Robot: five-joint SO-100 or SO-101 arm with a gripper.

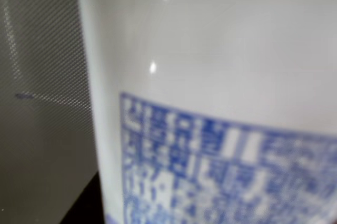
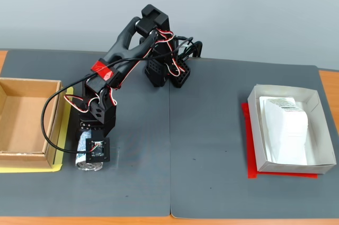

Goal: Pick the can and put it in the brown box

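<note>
The can (image 2: 87,165) is at the front left of the dark mat, just right of the brown box (image 2: 24,153); only its white side and silver end show below the arm. My gripper (image 2: 91,152) is directly over the can and covers most of it. In the wrist view the can (image 1: 221,76) fills nearly the whole frame, white with blue print, very close to the camera. No finger shows in either view, so I cannot tell whether the jaws are closed on it. The brown box appears to hold nothing.
A white-grey paper tray (image 2: 318,153) holding a white packet (image 2: 286,129) sits on red tape at the right. Yellow tape (image 2: 32,168) lies under the brown box. The arm's base (image 2: 164,71) stands at the back centre of the grey mat (image 2: 212,182).
</note>
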